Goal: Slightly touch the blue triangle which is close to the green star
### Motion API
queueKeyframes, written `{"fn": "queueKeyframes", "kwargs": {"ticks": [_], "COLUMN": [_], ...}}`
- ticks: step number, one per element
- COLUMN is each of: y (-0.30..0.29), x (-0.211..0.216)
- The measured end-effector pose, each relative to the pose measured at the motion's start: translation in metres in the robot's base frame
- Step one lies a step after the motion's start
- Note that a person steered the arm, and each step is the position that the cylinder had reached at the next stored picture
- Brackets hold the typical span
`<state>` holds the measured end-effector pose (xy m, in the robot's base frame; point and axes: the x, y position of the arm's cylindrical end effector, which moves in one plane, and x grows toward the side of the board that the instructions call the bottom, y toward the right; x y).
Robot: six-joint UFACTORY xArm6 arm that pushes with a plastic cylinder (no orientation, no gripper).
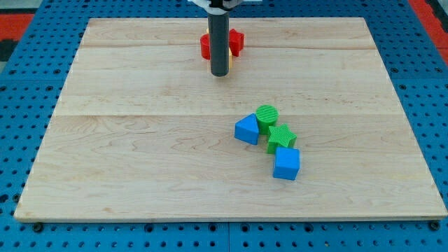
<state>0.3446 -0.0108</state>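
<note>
My tip [220, 73], bare rod w/ no jaws, should approach blue triangle [246, 130] slowly from view's top-left, stopping at contact w/o nudging green star [281, 137].

A single camera looks down at a slant from beyond the view's bottom edge, facing the far edge, far enough back to take in the whole wooden surface [140, 175].

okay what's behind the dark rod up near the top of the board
Behind my tip, a red block shows on both sides of the rod, with a sliver of yellow at the rod's right edge. The rod covers their middle, so their shapes cannot be told.
</note>
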Motion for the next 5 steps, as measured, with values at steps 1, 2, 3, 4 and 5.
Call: {"fn": "queueKeyframes", "kwargs": {"ticks": [1, 2, 3, 4, 5], "y": [0.002, 0.0, -0.008, -0.012, -0.026], "x": [-0.001, 0.001, 0.015, 0.061, 0.118]}}
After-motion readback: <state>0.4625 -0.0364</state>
